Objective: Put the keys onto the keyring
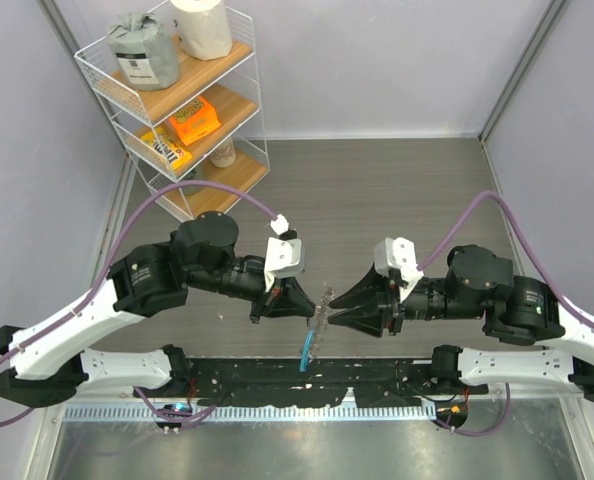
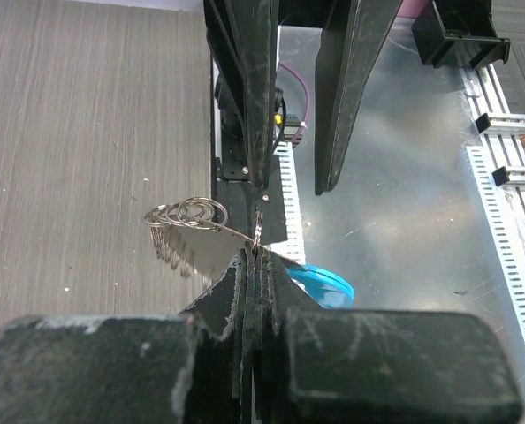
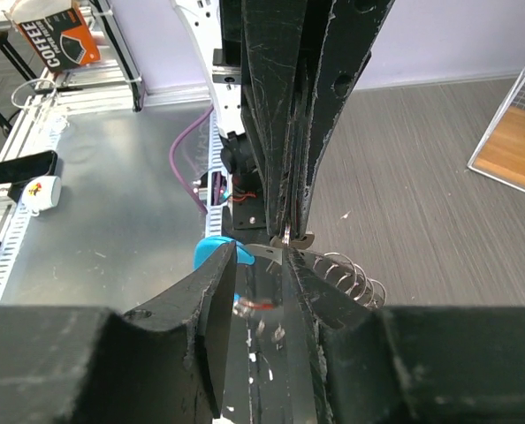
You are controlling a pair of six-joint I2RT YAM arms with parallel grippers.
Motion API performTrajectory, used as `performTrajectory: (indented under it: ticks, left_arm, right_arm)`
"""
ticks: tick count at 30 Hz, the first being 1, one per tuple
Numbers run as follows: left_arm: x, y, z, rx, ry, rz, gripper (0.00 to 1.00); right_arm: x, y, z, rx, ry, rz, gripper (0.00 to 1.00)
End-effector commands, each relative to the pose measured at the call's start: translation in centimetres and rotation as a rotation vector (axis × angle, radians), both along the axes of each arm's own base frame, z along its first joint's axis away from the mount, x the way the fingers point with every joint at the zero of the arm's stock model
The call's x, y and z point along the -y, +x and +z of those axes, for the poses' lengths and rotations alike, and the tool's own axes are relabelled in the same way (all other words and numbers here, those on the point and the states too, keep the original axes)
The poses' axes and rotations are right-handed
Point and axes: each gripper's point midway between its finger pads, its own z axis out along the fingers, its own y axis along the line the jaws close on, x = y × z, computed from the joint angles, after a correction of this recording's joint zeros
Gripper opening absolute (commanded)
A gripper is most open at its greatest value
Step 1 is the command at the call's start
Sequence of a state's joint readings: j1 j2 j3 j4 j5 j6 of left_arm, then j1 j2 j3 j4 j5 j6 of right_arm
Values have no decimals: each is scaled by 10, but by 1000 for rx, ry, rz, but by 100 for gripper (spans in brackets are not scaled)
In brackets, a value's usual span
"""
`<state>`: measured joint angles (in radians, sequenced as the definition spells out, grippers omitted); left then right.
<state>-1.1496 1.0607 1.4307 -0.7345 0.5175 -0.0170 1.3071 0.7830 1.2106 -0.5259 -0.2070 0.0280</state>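
The keys [image 2: 192,247] hang as a toothed silvery fan in the air between my two grippers, and they also show in the top view [image 1: 324,303] and the right wrist view [image 3: 355,274]. My left gripper [image 2: 256,256] is shut on the thin wire of the keyring [image 2: 236,235]. The ring's blue tag [image 2: 326,284] dangles below, with a small red tag [image 3: 255,306] beside it. My right gripper [image 3: 261,265] faces the left one head-on. Its jaws stand apart around the ring's flat metal, and its right finger [image 3: 315,291] lies against the keys.
A white wire shelf rack [image 1: 177,110] with boxes and rolls stands at the back left. A metal plate [image 2: 404,203] and slotted cable ducts [image 2: 510,265] run along the near edge by the arm bases. A mug [image 3: 41,189] sits off to one side.
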Motion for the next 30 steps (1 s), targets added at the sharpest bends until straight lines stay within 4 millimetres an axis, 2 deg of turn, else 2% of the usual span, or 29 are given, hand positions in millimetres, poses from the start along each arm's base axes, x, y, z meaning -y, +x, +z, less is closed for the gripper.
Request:
performTrajectory:
  ticks: [1,19,25,27,28,30]
  left_arm:
    - [1,-5,17,21,-51,-36,0]
    - [0,-7,14,14,-47,-47,0]
    - [1,-7,14,14,-50,-48,0]
    - [1,-7,14,14,-51,-50,0]
    - [1,-7,15,15,-54,-50,0]
    - [1,-7,14,13,-52,-48,0]
  right_arm:
    - [-6,2,-1,1,-2,-6,32]
    - [-17,5,-9,-11,-31,-5,26]
    - [-21,4,-10,-11,-37,7,20]
    - [-22,3,-11,-11,-40,15,15]
    - [-23,3,-11,-10,-41,14,6]
    - [-23,2,-10,-6,-34,19,6]
